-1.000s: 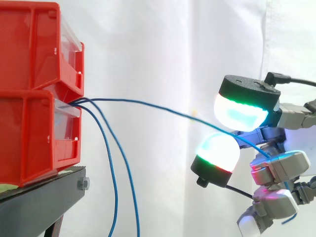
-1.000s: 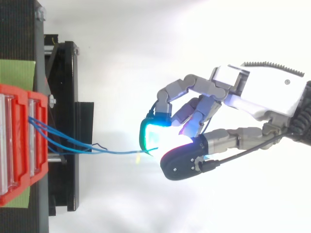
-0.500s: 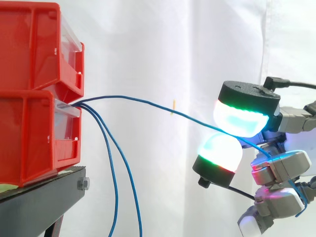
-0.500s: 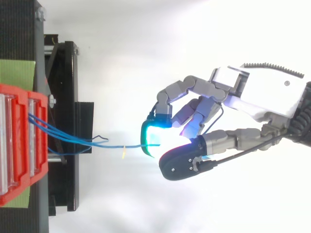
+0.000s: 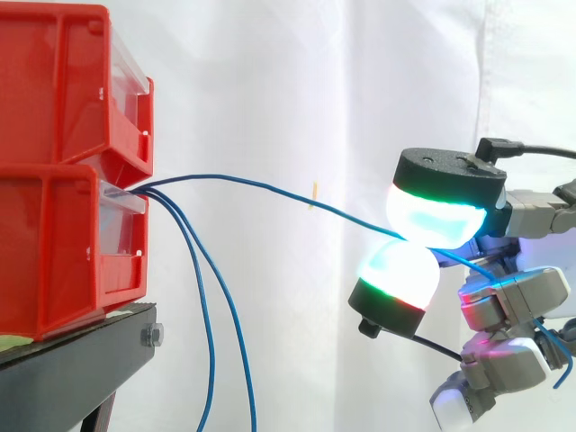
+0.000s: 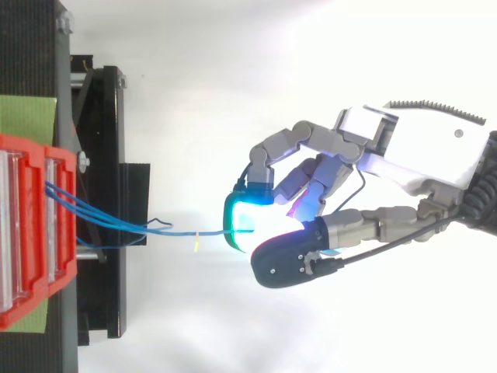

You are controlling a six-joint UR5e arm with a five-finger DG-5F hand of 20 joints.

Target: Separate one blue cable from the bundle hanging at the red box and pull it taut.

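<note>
The robot hand [image 6: 411,148] comes in from the right with its fingers curled toward the red box [image 5: 54,243]; two glowing pads [image 5: 436,211] pinch one blue cable [image 5: 261,185] between them; the cable's long axis runs almost level, bowing slightly upward, from the lower box's front to the pinch; a small yellow tag [image 5: 314,193] sits on it; the other blue cables [image 5: 205,324] hang down just beside the box.
</note>
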